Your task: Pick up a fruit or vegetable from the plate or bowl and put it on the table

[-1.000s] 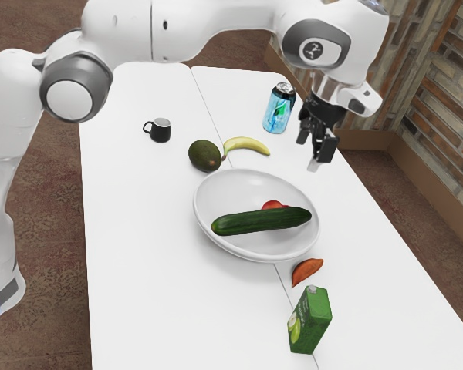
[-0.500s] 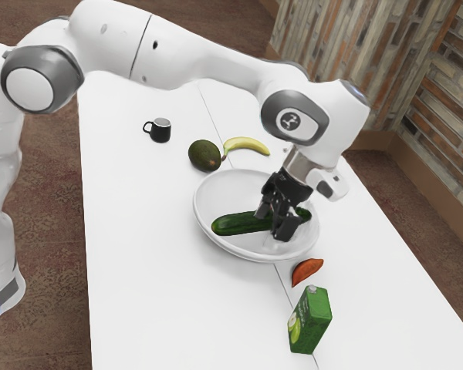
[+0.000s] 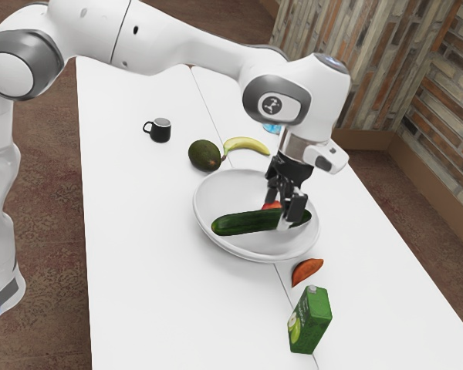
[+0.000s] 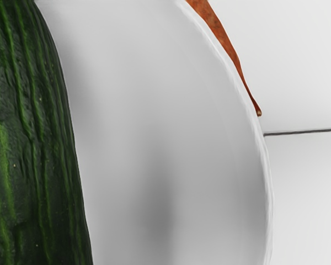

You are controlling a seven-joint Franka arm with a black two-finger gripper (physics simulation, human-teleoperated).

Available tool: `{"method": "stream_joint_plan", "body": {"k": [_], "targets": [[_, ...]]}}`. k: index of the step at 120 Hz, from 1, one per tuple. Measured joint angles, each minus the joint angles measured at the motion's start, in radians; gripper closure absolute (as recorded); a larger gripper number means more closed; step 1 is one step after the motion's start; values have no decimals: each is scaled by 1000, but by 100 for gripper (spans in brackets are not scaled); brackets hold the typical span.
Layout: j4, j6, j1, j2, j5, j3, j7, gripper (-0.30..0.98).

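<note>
Prob. the main risk now is an off-centre grab: the gripper (image 3: 279,211) is released, fingers apart, low over the bowl (image 3: 224,193), w/ the cuke (image 3: 243,223) right at the fingertips. Can't tell if either finger touches it. It looks like the likely pick, but the wrist view has it well over to one side of the hand, so a fingertip could come down on the skin & roll it, or the pads could pinch just an edge & slip. The hand is also nearer the cuke's end away from the arm's base, so w/ most of the length hanging baseward it could tilt on the lift & drag on the rim, poss. tugging the bowl along. The red fruit (image 3: 272,206), tucked beside the cuke just under the hand, might get nudged or caught too.

As for containers: the bowl, directly below the gripper, holds the cuke + red fruit, the cuke's ends close to the rim. The carton (image 3: 312,320) stands well apart from the hand, past the spud (image 3: 307,270), cap on, contents unknown. Opposite way from the hand, beyond the bowl: the mug (image 3: 161,131), baseward, contents n/a from here, & the can (image 3: 272,129), mostly behind the arm.
</note>
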Motion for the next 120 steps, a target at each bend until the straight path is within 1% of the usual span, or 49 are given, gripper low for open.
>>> {"method": "stream_joint_plan", "body": {"k": [78, 120], "targets": [[-25, 17, 1, -3, -7, 1, -12, 0], [-112, 14, 26, -33, -8, 8, 0, 0]]}}
